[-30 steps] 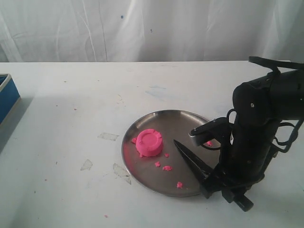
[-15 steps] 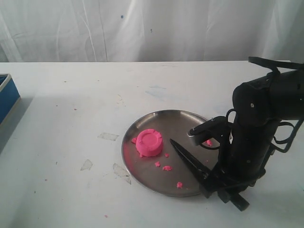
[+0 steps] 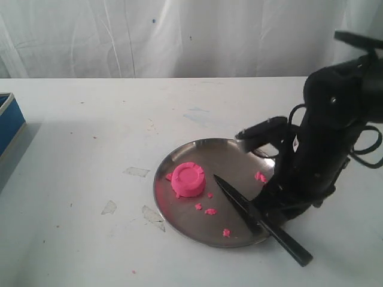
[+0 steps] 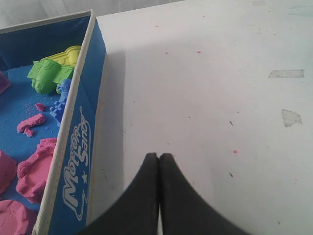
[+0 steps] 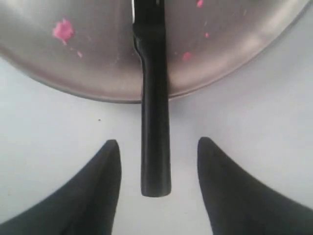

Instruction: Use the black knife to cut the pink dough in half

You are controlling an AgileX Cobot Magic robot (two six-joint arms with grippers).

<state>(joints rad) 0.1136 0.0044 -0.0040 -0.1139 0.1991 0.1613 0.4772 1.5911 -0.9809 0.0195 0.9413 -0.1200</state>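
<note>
White tabletop point(image 3: 72, 239), scuffed and speckled, fills the foreground. Nearest on it lies the butt of the black knife point(image 3: 258, 219): the handle rests on the table and the pointed blade runs over the rim onto the steel plate point(image 3: 230, 154). The right gripper point(image 5: 157, 142) hangs over the end of the handle with its two fingers spread wide, one on each side and neither touching it, so it holds nothing. Pink crumbs point(image 3: 210, 211) are scattered on the plate beside the blade, with a few more on the side by the arm. Beyond the knife tip and apart from it sits the pink dough point(image 3: 188, 179), one whole round puck with a ridged top, uncut, on the left part of the plate. Scraps of clear tape point(image 3: 136, 172) stick to the table left of the plate. Farther off, at the table's left edge, stands a blue box point(image 4: 80, 147) holding pink lumps point(image 4: 34, 169) and a green mould point(image 4: 51, 73). The left gripper point(image 4: 159, 155) hovers beside the box wall over bare table, its fingers pressed together on nothing. White cloth point(image 3: 179, 36) hangs behind the table.
</note>
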